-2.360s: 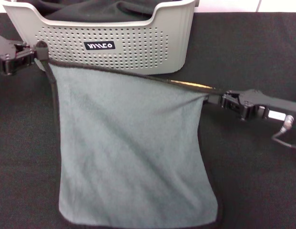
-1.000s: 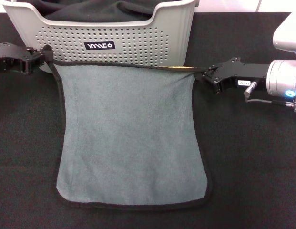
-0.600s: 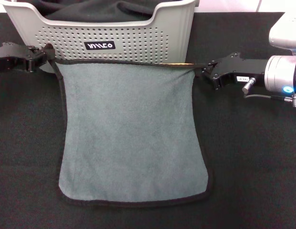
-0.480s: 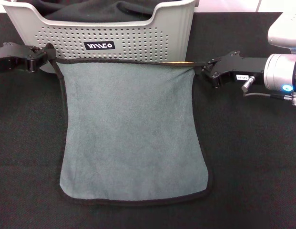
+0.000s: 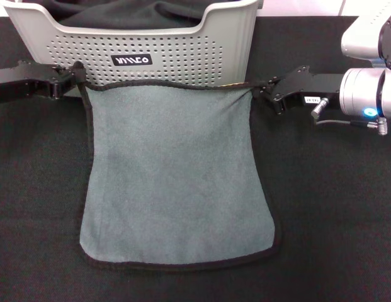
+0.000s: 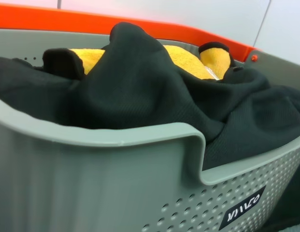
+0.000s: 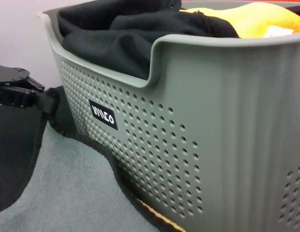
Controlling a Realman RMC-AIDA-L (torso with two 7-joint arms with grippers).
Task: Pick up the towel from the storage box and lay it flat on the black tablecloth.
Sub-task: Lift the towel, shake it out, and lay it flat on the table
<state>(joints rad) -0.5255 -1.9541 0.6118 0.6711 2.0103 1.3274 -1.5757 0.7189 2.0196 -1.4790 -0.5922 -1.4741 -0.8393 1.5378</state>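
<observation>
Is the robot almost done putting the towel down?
Nearly. The towel is out of the storage box and spread over the black tablecloth. The left gripper and right gripper each pinch a far corner beside the box. Left to do: lower that edge and let go.

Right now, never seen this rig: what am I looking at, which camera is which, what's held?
It is a two-armed robot. The head view looks down from its head; the other two pictures come from cameras on its wrists. The left gripper and right gripper each pinch a far corner of the towel, which is spread over the black tablecloth. Just behind stands the storage box, a perforated grey basket. The wrist views show dark cloth and something yellow inside it.
</observation>
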